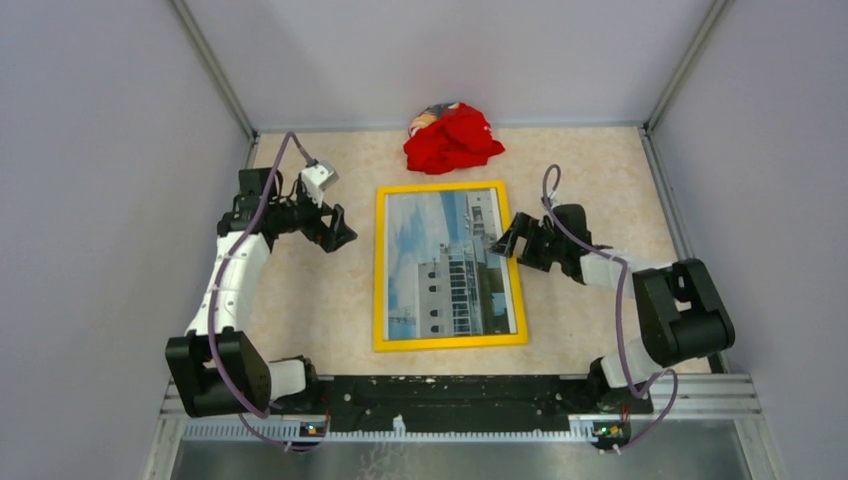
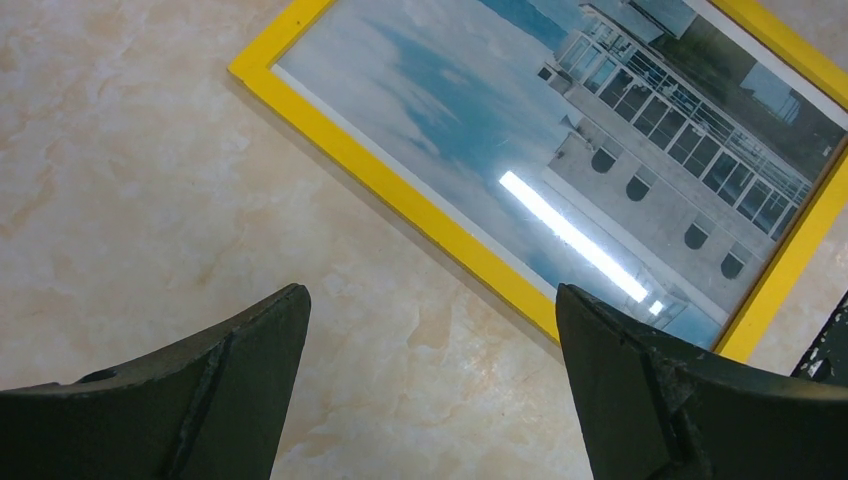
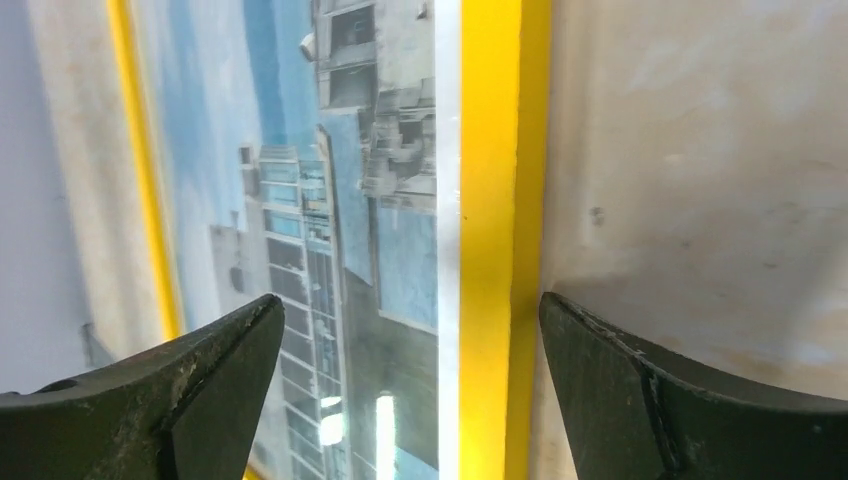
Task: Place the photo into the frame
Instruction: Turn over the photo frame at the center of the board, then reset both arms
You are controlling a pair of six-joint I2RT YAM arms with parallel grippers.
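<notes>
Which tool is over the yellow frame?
The right tool, open above the frame's right edge; the left tool hangs beside the frame, over tabletop.

One frame (image 1: 378, 270), one photo (image 1: 440, 260), two end effectors, namely the left end effector (image 2: 430, 290) and the right end effector (image 3: 411, 298), and one red cloth bundle (image 1: 455, 140), possibly several pieces bunched.

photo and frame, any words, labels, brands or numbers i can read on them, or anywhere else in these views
No text can be read in any view.
The photo: only a building and sky, no lettering.
The frame: plain yellow, no label.
The red cloth: a patterned patch at its far edge, too small to tell whether it bears any writing.
</notes>
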